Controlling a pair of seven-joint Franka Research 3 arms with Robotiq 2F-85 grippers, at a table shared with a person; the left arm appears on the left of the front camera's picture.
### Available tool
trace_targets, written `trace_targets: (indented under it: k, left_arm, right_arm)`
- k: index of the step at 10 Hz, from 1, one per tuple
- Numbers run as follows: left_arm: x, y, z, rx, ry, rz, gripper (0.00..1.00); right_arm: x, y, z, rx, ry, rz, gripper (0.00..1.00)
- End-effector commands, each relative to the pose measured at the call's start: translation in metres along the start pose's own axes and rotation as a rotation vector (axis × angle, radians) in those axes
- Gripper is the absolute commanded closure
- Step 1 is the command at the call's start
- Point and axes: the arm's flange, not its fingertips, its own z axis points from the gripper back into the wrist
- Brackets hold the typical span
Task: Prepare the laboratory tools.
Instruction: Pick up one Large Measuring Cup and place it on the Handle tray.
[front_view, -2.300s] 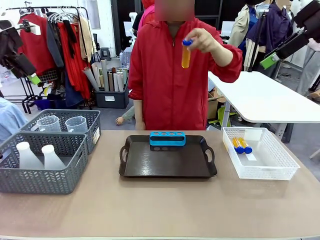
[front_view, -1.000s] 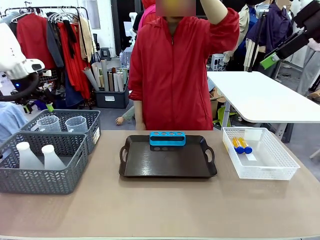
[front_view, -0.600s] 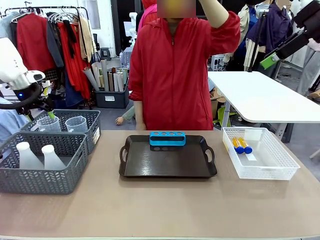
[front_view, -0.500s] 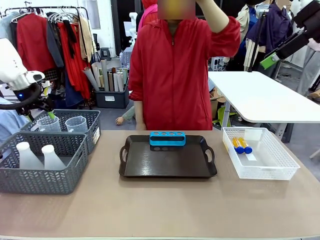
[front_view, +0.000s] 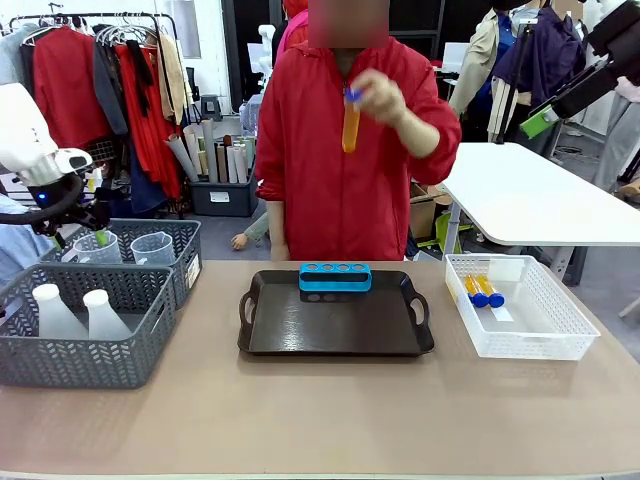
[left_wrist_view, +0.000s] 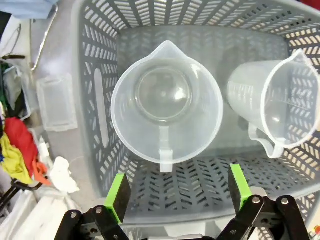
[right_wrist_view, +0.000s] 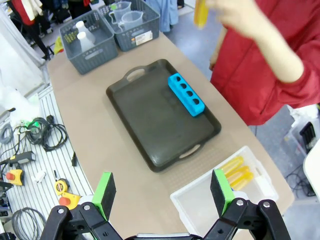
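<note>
L tool (left_wrist_view: 177, 192) hangs spread wide over the measuring beaker (left_wrist_view: 166, 102) in the grey basket (left_wrist_view: 100, 60), lined up for a rim grab, I reckon. R tool (right_wrist_view: 162, 192) released, empty, high above the tabletop (right_wrist_view: 82, 110). Person's hand (front_view: 385, 100) holds up a test tube (front_view: 349, 125); blue rack (front_view: 335, 276) sits on the tray (front_view: 330, 330).

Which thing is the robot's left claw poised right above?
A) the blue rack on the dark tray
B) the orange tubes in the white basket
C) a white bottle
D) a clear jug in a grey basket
D: in the left wrist view the left claw, fingers spread open, sits directly over a clear jug standing in the grey basket, with a second jug beside it.
</note>
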Motion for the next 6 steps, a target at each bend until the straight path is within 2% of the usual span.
trace_targets:
  k: [1, 6]
  left_arm:
    - [0.002, 0.003, -0.011, 0.033, 0.001, 0.016, 0.0]
    - [0.011, 0.007, -0.04, 0.068, 0.044, 0.013, 0.0]
  right_arm:
    - [0.001, 0.001, 0.0, 0.004, -0.005, -0.001, 0.0]
    - [0.001, 0.001, 0.0, 0.004, -0.005, -0.001, 0.0]
